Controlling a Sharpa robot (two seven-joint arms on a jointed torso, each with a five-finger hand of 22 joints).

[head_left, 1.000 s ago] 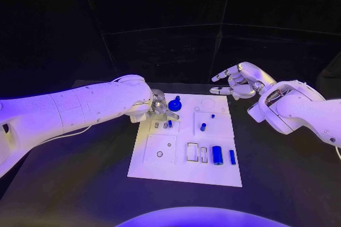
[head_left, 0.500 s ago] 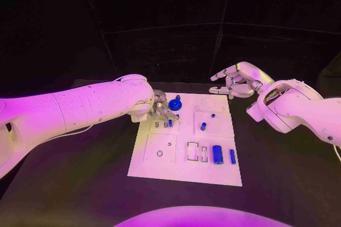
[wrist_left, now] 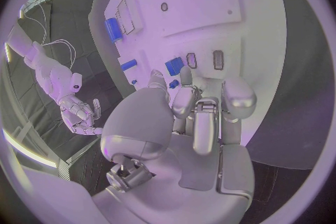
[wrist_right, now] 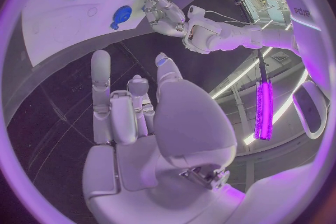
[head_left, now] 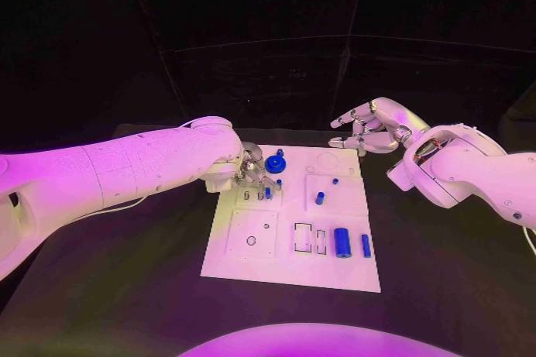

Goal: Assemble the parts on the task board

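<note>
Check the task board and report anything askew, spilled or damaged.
Nothing stands out. The task board lies flat on the table, and the blue parts, such as the large cylinder and the round knob, sit neatly on it. The left hand is over the board's far left corner; the right hand hovers off the board, holding nothing.

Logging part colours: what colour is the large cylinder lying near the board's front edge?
Blue; the large cylinder shows best in the head view.
</note>
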